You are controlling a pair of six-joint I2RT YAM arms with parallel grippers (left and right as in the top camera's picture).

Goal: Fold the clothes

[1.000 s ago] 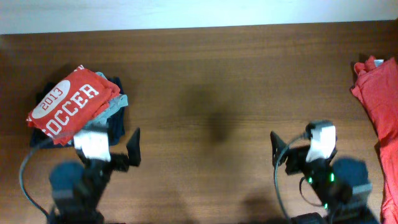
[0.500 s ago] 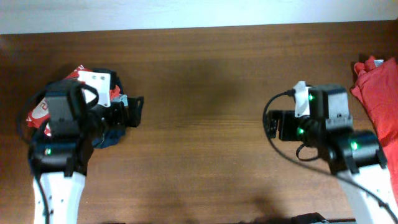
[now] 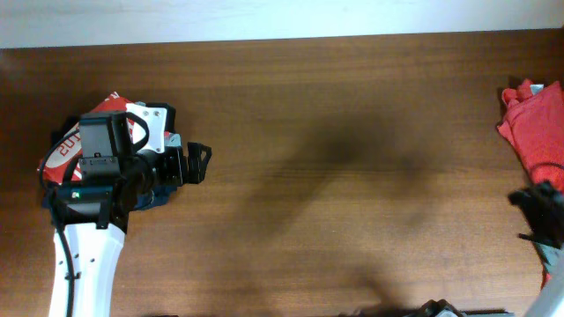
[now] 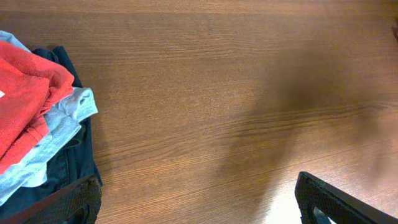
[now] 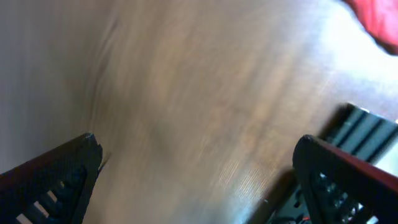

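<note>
The table (image 4: 186, 74) is evenly lit; a soft shadow is cast ahead of the left gripper (image 4: 199, 205). The right wrist view is smeared by motion blur.

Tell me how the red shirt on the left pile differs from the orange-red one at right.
The red shirt lies folded atop grey and navy garments; the orange-red shirt lies rumpled on the table, partly out of frame. White print shows on the red shirt, none on the orange-red shirt. Both are reddish cloth.
</note>
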